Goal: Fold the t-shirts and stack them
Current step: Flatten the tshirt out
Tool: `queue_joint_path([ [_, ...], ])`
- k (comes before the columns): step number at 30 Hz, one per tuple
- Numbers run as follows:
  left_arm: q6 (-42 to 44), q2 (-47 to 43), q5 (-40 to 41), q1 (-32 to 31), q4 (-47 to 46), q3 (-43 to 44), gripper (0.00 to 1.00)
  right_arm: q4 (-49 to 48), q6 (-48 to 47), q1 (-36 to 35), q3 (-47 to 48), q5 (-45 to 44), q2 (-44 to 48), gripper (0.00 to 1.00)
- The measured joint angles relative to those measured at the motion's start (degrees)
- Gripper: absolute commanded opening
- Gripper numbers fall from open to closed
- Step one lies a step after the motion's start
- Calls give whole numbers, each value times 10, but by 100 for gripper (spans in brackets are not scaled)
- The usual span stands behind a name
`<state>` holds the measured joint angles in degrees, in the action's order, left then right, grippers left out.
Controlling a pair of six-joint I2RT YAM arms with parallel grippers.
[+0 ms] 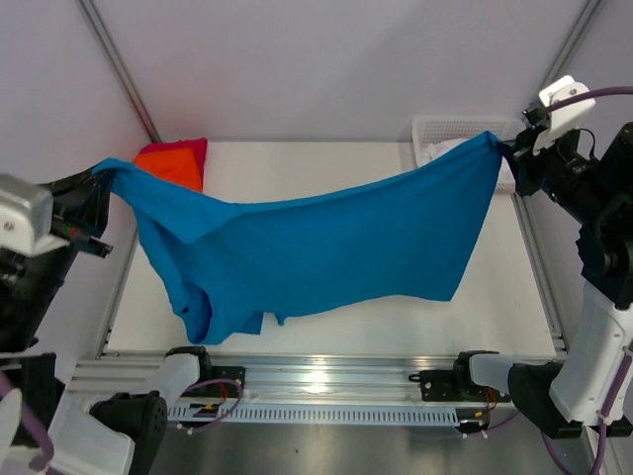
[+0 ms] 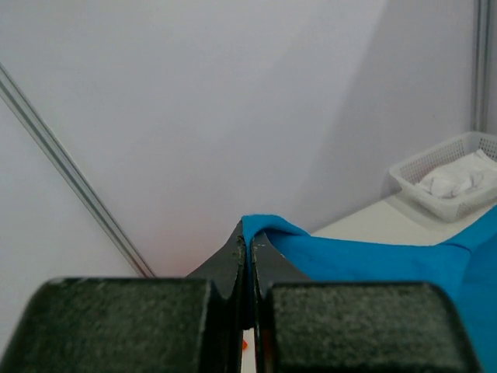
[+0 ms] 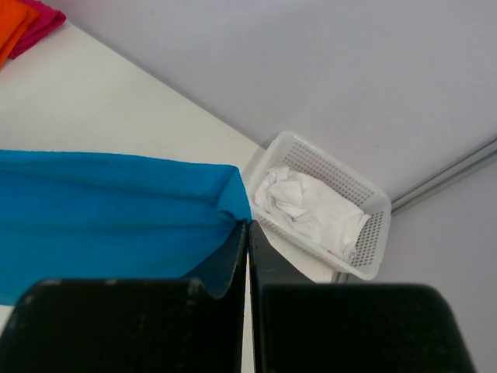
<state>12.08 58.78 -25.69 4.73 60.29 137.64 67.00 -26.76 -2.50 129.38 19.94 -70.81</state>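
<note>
Blue t-shirt (image 1: 326, 247) hangs spread and unfolded, its corners clamped by the left gripper (image 1: 104, 171) and the right gripper (image 1: 506, 148). The orange shirt (image 1: 170, 163) and the pinkish-red shirt (image 1: 201, 148) already sit stacked, apparently folded.

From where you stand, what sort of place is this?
Likely a robot test bench, not a home: a white table inside plain panels, arms bolted to a metal rail, the left claw and right claw stretching a blue t-shirt.
</note>
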Motion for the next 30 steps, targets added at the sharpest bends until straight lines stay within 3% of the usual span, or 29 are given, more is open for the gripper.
queue_joint_path([
  [3, 0, 22, 3, 0, -6, -45, 0, -21, 2, 10, -35, 13, -21, 0],
  [7, 5, 116, 7, 0, -25, -96, 1, -46, 1, 34, -87, 44, -92, 0],
  [11, 19, 231, 28, -11, -77, -173, 0, -98, -4, 39, -146, 54, -217, 0],
  [16, 51, 354, 111, -47, -152, -323, 0, -142, -14, 38, -182, 40, -371, 0],
  [18, 55, 384, 130, -58, -152, -335, 0, -156, -16, 32, -181, 25, -412, 0],
  [21, 53, 414, 146, -70, -150, -294, 0, -141, -17, 14, -114, 6, -458, 0],
  [26, 37, 418, 177, -70, -181, -103, 0, -151, -12, -26, 135, -27, -523, 0],
  [30, 22, 346, 185, -73, -236, -56, 0, -207, -1, -42, 169, -42, -464, 0],
])
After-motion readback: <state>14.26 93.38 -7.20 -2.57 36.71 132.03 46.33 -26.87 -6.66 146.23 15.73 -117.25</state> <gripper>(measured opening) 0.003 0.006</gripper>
